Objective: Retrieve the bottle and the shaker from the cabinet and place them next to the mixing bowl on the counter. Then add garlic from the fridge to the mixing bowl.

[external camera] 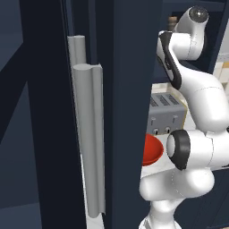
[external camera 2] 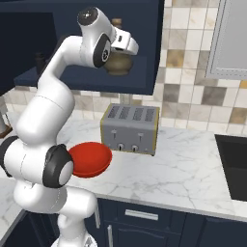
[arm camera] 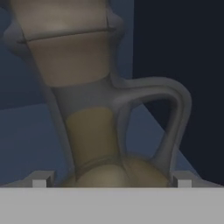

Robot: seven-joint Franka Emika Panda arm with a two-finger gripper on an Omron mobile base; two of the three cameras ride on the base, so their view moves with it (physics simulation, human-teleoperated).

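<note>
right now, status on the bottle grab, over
Gripper open, straddling bottle neck in cabinet. Bottle not yet lifted. Shaker on shelf; bowl by toaster.

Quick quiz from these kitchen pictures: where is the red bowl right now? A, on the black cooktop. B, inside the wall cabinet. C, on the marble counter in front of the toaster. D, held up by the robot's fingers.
C: the bowl sits on the white counter, just in front and to the left of the grey toaster, while the arm reaches up to the bottle in the cabinet.
</note>
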